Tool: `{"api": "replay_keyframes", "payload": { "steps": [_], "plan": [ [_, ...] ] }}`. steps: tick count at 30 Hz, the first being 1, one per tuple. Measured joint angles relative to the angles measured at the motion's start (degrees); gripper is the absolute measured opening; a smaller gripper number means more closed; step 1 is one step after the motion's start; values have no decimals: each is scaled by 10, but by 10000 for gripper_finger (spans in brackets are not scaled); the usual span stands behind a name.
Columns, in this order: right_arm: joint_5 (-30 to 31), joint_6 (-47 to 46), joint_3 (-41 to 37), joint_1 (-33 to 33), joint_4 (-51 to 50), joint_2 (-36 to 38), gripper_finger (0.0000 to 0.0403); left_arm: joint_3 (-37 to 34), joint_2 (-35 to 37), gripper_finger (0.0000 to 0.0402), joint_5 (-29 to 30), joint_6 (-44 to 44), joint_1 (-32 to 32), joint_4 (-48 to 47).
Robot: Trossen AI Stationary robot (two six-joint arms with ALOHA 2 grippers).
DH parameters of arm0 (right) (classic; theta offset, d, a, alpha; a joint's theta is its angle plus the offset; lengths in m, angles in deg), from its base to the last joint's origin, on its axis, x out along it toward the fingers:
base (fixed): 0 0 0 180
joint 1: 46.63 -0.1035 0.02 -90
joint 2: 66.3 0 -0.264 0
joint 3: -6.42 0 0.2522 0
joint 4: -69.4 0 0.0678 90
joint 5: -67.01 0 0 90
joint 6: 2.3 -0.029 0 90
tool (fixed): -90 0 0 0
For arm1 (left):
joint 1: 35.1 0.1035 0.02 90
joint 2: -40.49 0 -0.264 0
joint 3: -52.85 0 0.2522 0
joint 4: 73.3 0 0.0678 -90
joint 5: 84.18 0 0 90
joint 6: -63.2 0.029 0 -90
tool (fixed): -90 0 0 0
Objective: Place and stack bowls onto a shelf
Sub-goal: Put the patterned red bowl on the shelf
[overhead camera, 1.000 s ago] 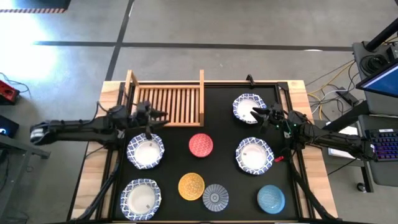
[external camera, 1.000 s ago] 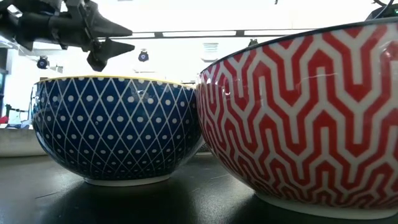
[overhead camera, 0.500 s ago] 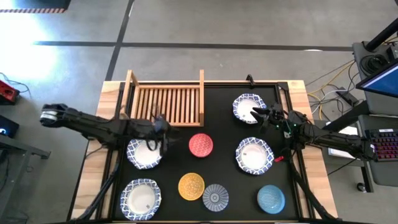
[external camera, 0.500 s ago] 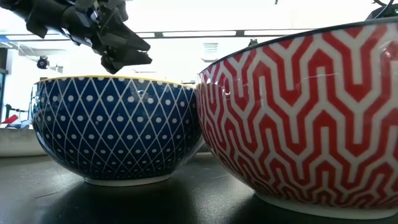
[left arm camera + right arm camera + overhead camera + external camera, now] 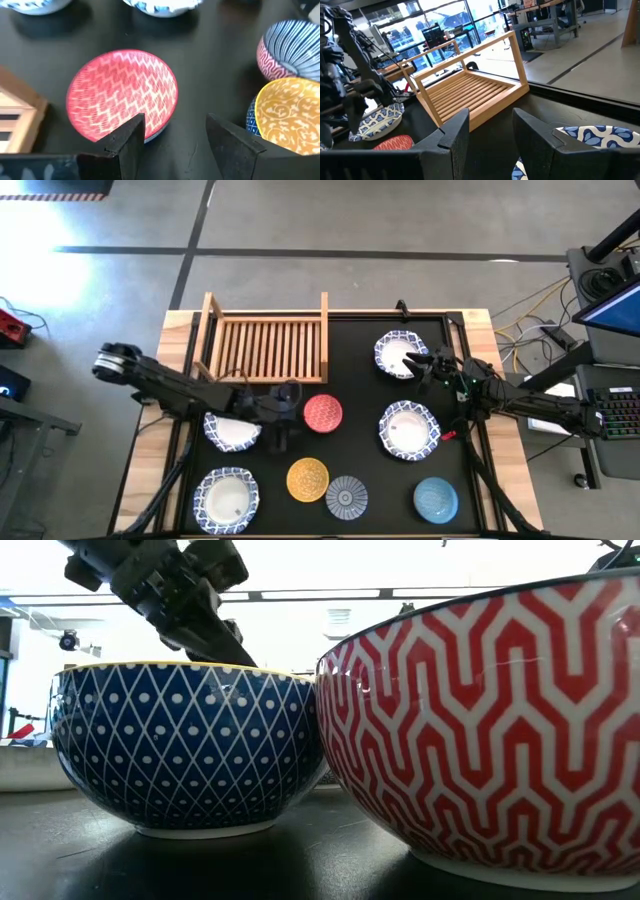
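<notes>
l gripper (image 5: 283,420) fingers spread, holding nothing, just beside red bowl (image 5: 323,413), on its side away from r arm. shelf (image 5: 268,348) sits near the red bowl. r gripper (image 5: 428,366) spread too, over a white bowl (image 5: 398,352) well apart from the red bowl.

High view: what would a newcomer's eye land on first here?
The left gripper, fingers open, hangs beside the red bowl at the table's middle. Behind it the wooden shelf holds no bowls, and all eight sit on the black mat. The right gripper, also open, waits over a white bowl at the back right.
</notes>
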Motion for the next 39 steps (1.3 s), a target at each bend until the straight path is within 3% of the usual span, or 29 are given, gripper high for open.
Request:
{"api": "replay_keyframes", "payload": {
  "steps": [20,29,34,39],
  "plan": [
    [0,0,0,0,0,0,139,116,-169,193,1,40,0,-49],
    [0,0,0,0,0,0,139,168,-219,190,46,39,2,-128],
    [0,0,0,0,0,0,139,169,-230,158,52,31,2,-136],
    [0,0,0,0,0,0,139,169,-229,81,57,30,2,-136]
  ]
}}
